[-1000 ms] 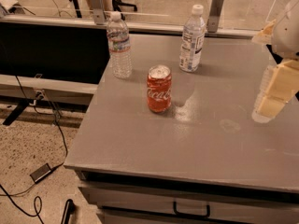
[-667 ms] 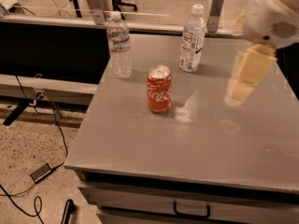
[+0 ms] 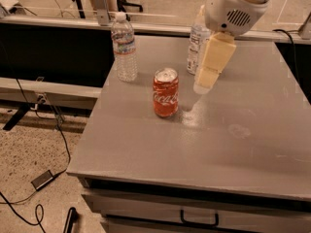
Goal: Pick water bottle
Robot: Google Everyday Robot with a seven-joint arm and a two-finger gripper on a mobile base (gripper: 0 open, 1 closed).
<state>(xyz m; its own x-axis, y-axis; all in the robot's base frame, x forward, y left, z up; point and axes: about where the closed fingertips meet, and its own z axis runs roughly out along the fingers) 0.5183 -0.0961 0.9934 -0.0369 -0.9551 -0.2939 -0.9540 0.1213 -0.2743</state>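
The water bottle [image 3: 124, 47] stands upright at the back left of the grey table [image 3: 233, 140]. It is clear and ribbed, with a white cap and a narrow pale label band. My gripper [image 3: 203, 85] hangs from the white arm at the upper right and points down over the table, just right of a red can [image 3: 165, 92]. It is well right of the water bottle and holds nothing that I can see. It covers part of a second bottle [image 3: 194, 47] with a large white label.
The red can stands near the table's middle, between the water bottle and the gripper. A drawer handle [image 3: 199, 220] shows under the table's front edge. Cables and a small black box [image 3: 43, 179] lie on the floor to the left.
The gripper has swung left from the table's right edge to the middle, now in front of the white-label bottle. The bottles and can have not moved.
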